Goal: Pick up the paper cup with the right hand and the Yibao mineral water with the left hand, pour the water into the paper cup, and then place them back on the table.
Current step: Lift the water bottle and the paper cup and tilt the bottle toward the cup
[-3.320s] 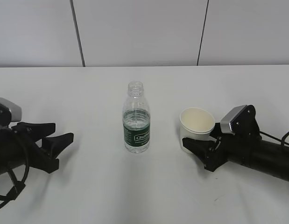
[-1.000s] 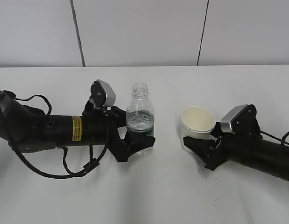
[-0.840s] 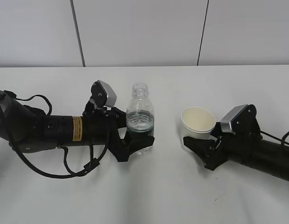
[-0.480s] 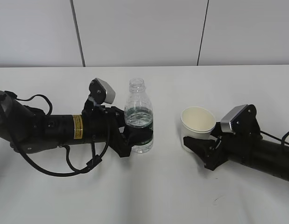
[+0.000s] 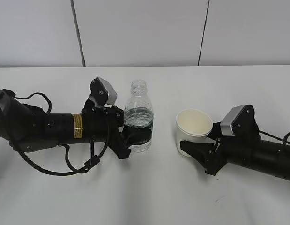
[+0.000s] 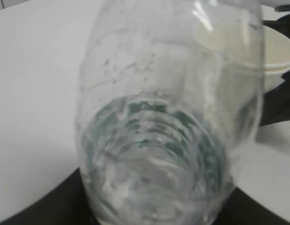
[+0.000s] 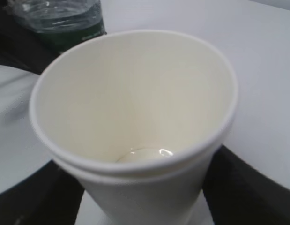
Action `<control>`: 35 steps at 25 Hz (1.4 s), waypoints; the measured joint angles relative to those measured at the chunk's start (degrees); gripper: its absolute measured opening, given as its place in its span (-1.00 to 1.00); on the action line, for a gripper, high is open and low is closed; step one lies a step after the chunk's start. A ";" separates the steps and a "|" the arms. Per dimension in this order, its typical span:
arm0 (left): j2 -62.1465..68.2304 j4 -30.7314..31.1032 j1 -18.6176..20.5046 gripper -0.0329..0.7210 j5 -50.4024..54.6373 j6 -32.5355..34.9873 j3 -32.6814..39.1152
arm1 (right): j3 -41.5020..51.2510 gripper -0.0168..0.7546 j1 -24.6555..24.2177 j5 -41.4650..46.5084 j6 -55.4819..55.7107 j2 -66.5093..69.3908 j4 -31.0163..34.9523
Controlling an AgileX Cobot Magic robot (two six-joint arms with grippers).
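Here the left pincer (image 5: 130, 133) is clamped on the Yibao mineral water (image 5: 138, 117), the right pincer (image 5: 197, 151) on the paper cup (image 5: 194, 130).

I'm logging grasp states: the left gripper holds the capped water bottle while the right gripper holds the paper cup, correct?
One thing is wrong: the water bottle has no cap; the exterior view shows its open neck. The left gripper does hold it, and the right gripper holds the paper cup.
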 joint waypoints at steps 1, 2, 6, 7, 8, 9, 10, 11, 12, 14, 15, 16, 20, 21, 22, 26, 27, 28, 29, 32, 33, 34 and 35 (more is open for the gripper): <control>-0.52 0.06 0.00 0.07 1.02 0.82 0.00 | 0.00 0.51 0.00 0.00 0.44 -0.13 -0.92; -0.93 0.00 0.00 0.06 2.00 1.64 0.00 | 0.00 0.51 0.00 0.00 0.55 -0.13 -1.63; -2.56 0.00 0.00 0.06 4.51 4.15 0.00 | 0.00 0.51 0.00 0.00 1.63 -0.98 -5.03; -2.93 0.00 0.00 0.06 4.89 4.62 0.00 | 0.00 0.51 0.00 0.00 2.54 -1.42 -5.55; -3.45 0.00 0.00 0.05 4.94 5.21 0.00 | 0.00 0.51 0.00 0.00 3.67 -1.83 -5.92; -4.00 0.00 0.00 0.05 5.18 6.08 0.00 | 0.00 0.51 0.00 0.00 4.74 -2.10 -6.20; -4.42 -0.08 0.00 0.05 5.18 6.79 0.00 | -0.04 0.51 0.00 0.00 5.28 -2.32 -6.63; -4.97 -0.23 0.00 0.05 5.18 7.72 0.00 | -0.16 0.51 0.00 0.00 5.84 -2.32 -7.09; -5.42 -0.39 0.00 0.05 5.18 8.73 0.00 | -0.39 0.51 0.20 0.00 6.25 -2.41 -7.80; -6.28 -0.45 0.00 0.05 5.39 10.85 0.00 | -1.06 0.51 1.06 0.00 6.49 -2.41 -8.76; -6.64 -0.64 0.00 0.05 5.39 12.05 0.00 | -1.32 0.51 1.78 0.00 6.61 -2.41 -9.07; -7.06 -0.64 0.00 0.05 5.50 13.39 0.00 | -1.57 0.51 2.63 0.00 6.61 -2.41 -9.22; -8.06 -2.99 0.00 0.05 6.53 19.98 0.00 | -1.69 0.51 4.94 0.00 6.71 -2.41 -9.81; -8.23 -3.68 0.00 0.05 7.01 21.68 0.00 | -1.69 0.51 5.48 0.00 6.71 -2.41 -9.81; -8.42 -4.59 0.00 0.05 7.06 23.64 0.00 | -1.69 0.51 6.03 0.00 6.71 -2.41 -9.81; -8.48 -6.83 0.00 0.05 7.26 29.16 0.00 | -2.07 0.51 8.11 0.00 6.83 -2.41 -9.71; -8.48 -7.18 0.00 0.05 7.26 29.85 0.00 | -2.20 0.51 8.36 0.00 6.83 -2.41 -9.71; -8.48 -7.40 0.00 0.05 7.20 30.50 0.00 | -2.46 0.51 8.61 0.00 6.83 -2.41 -9.71; -8.48 -7.53 0.00 0.05 7.20 31.58 0.00 | -2.72 0.51 8.74 0.00 7.22 -2.41 -9.71; -8.48 -8.00 0.00 0.05 6.83 35.90 0.00 | -3.50 0.51 8.74 0.00 8.52 -2.41 -9.71; -8.48 -8.38 0.00 0.05 6.77 37.33 0.00 | -3.72 0.51 8.74 0.00 8.66 -2.41 -9.71; -8.48 -8.84 0.00 0.05 6.49 38.53 0.00 | -4.03 0.51 8.74 0.00 8.81 -2.41 -9.71; -8.48 -9.58 0.00 0.05 6.22 39.33 0.00 | -4.35 0.51 8.74 0.00 9.02 -2.41 -9.71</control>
